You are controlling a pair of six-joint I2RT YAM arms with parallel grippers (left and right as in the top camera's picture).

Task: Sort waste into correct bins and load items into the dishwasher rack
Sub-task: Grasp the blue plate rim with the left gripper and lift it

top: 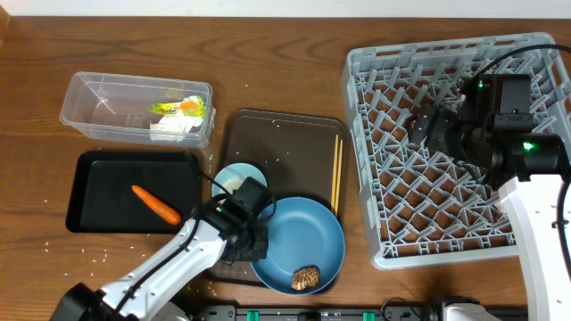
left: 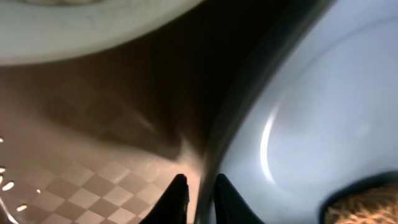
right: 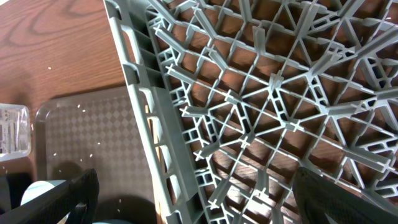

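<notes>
The large blue plate (top: 303, 234) lies at the front of the brown serving tray, with the brown food lump (top: 306, 278) on its near edge. My left gripper (top: 252, 239) sits at the plate's left rim. In the left wrist view its fingers (left: 198, 190) are closed on either side of the plate rim (left: 298, 124). A pale round bowl (top: 239, 178) stands just behind it. The chopsticks (top: 337, 174) lie on the tray's right side. My right gripper (top: 430, 125) hangs open and empty over the grey rack (top: 535, 254), right of its left wall (right: 205, 199).
The clear tub (top: 98, 102) at the back left holds the printed wrapper (top: 183, 107) and white paper (top: 174, 129). The black tray (top: 98, 183) holds the carrot (top: 156, 203). Rice grains dot the brown serving tray (top: 277, 138) and the table.
</notes>
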